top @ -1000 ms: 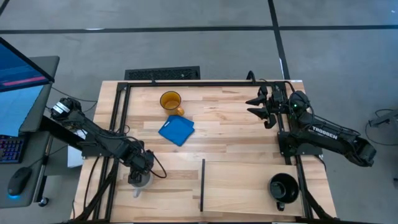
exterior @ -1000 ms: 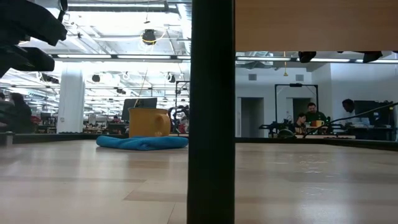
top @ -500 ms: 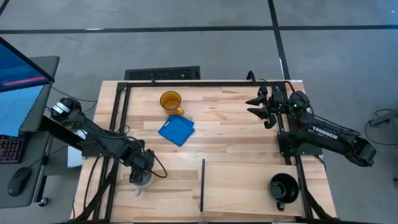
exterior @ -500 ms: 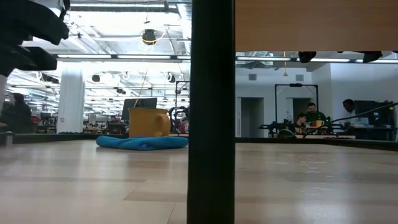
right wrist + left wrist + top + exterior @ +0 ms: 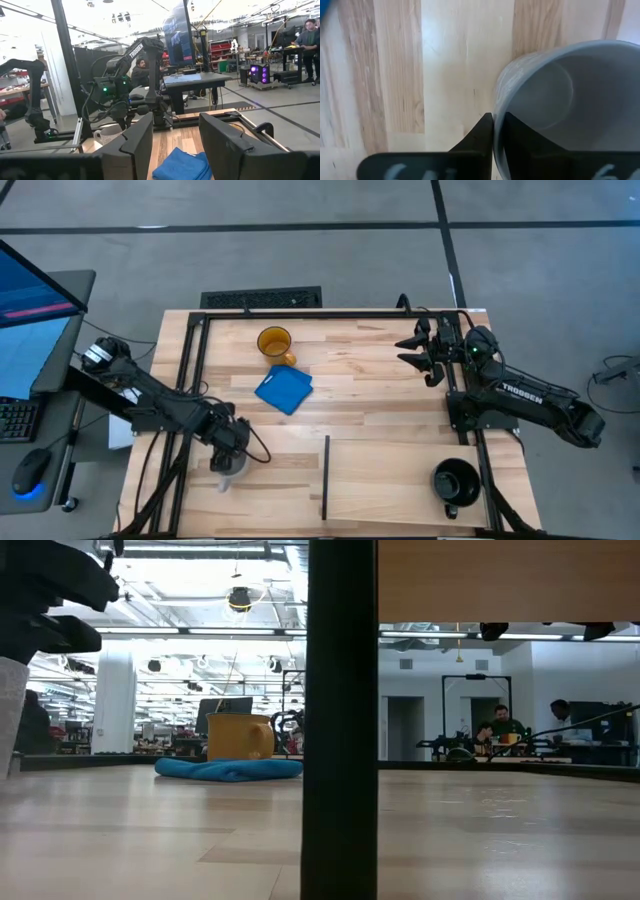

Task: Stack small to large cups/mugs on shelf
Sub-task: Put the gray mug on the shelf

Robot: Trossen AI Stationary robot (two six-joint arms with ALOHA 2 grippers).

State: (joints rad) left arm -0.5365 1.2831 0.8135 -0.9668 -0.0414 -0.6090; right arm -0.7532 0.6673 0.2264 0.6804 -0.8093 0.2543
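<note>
The wooden table (image 5: 380, 380) carries the black divider strip (image 5: 325, 477), standing between the left claw (image 5: 228, 462) and the black mug (image 5: 455, 480). Blue cloth (image 5: 284, 390) and amber mug (image 5: 274, 342) lie beyond the claw. Only the left wrist view shows its fingers (image 5: 482, 132) pinching the grey mug (image 5: 560, 105) wall. The right claw (image 5: 412, 351) waits open, empty.

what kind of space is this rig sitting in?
Probably an open-plan robotics lab or workshop. The wooden table with two arms stands on a bare concrete floor. Behind it the low view shows a wide hall with strip lights and people at benches; the right wrist view shows a monitor.
</note>
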